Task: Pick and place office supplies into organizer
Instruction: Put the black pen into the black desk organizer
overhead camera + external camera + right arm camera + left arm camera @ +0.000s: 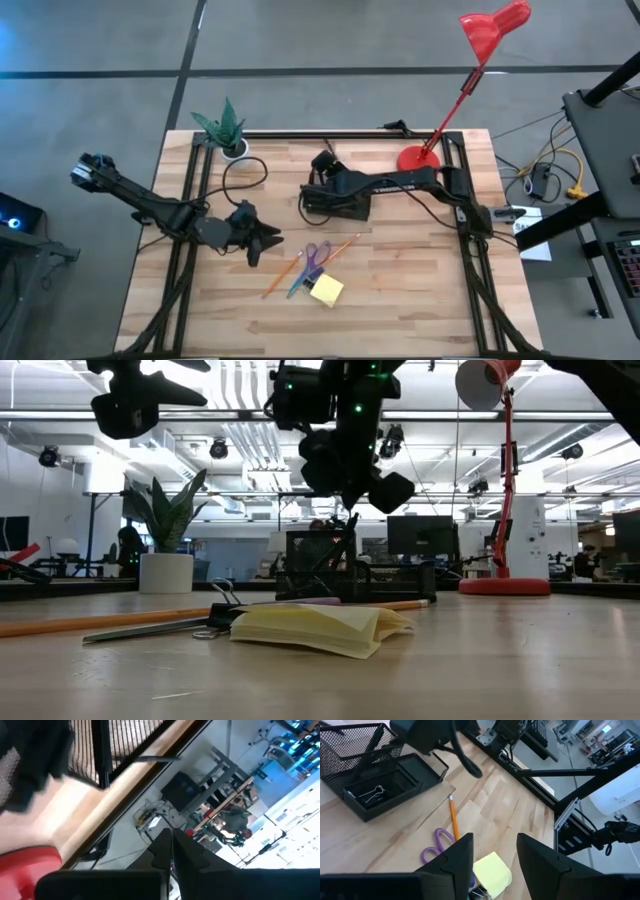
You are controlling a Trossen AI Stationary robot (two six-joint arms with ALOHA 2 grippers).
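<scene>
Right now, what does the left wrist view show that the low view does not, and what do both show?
Only the left wrist view shows the inside of the organizer, where a binder clip lies in a low compartment, and the purple scissors handles. Only the low view shows the potted plant and the red lamp at the table's far side. Both show the yellow sticky-note pad, an orange pencil and the organizer.
</scene>
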